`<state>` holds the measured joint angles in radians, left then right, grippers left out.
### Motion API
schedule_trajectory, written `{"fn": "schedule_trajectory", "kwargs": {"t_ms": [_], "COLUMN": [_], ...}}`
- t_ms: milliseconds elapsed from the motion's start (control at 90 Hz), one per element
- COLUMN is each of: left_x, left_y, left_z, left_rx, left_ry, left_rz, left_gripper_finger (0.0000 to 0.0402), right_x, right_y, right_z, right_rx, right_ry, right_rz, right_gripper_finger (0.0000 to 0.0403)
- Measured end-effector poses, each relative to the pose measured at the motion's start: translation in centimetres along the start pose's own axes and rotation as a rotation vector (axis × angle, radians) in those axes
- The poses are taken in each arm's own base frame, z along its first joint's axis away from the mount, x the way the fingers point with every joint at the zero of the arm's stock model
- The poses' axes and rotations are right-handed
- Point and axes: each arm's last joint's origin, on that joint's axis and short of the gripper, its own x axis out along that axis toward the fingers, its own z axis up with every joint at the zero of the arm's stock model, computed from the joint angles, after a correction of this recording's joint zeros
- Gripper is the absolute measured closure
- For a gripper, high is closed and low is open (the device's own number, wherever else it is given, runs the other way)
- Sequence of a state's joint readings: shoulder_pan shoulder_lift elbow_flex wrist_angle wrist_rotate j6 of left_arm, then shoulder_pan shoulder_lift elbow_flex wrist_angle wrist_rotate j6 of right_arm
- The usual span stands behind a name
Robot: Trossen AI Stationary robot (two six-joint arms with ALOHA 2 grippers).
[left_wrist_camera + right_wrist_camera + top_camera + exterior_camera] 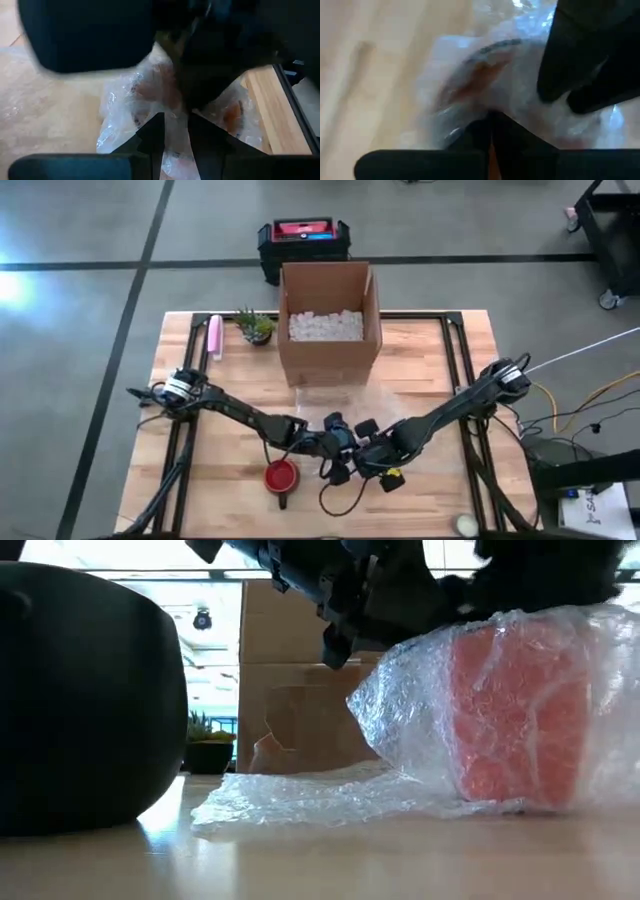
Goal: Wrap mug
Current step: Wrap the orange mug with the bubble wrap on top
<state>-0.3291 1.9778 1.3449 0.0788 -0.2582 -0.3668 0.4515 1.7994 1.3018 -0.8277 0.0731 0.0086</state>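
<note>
Both sets of jaws met over the wrap at the surface's front middle: the right gripper was pinched shut on a fold of it, the left gripper parted slightly around another. The orange mug lay swaddled in plastic, a loose tail trailing toward the box. By my reckoning the wrapping was mostly done, with that tail left to tuck.

A box stands behind the wrapped mug, plant at its left.
</note>
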Motion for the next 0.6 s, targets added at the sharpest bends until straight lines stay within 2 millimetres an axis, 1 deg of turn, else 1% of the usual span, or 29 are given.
{"fn": "schedule_trajectory", "kwargs": {"t_ms": [78,189,278,344,411,511,600], "left_x": [0.0,0.0,0.0,0.0,0.0,-0.1,-0.4], "left_y": [0.0,0.0,0.0,0.0,0.0,-0.1,-0.1], "left_z": [0.0,0.0,0.0,0.0,0.0,0.1,0.3], "left_rx": [0.001,0.002,0.006,0.008,0.008,0.006,0.006], "left_ry": [-0.001,-0.002,0.001,0.002,0.001,-0.001,-0.002], "left_rz": [0.000,0.002,0.005,0.003,0.003,-0.001,-0.002], "left_gripper_finger": [0.0326,0.0326,0.0326,0.0326,0.0326,0.0326,0.0326], "right_x": [0.2,-1.1,-3.3,-5.2,-6.3,-6.3,-5.5], "right_y": [0.0,0.0,0.0,-0.1,-0.2,-0.2,0.0], "right_z": [0.0,0.1,-0.1,-0.1,-0.3,0.4,0.7], "right_rx": [-0.019,-0.024,-0.028,-0.010,0.019,0.040,0.038], "right_ry": [0.011,0.017,0.012,-0.032,-0.073,-0.168,-0.183], "right_rz": [-0.005,-0.006,0.003,0.003,0.004,0.000,0.000], "right_gripper_finger": [0.0401,0.0401,0.0401,0.0401,0.0401,0.0400,0.0400]}}
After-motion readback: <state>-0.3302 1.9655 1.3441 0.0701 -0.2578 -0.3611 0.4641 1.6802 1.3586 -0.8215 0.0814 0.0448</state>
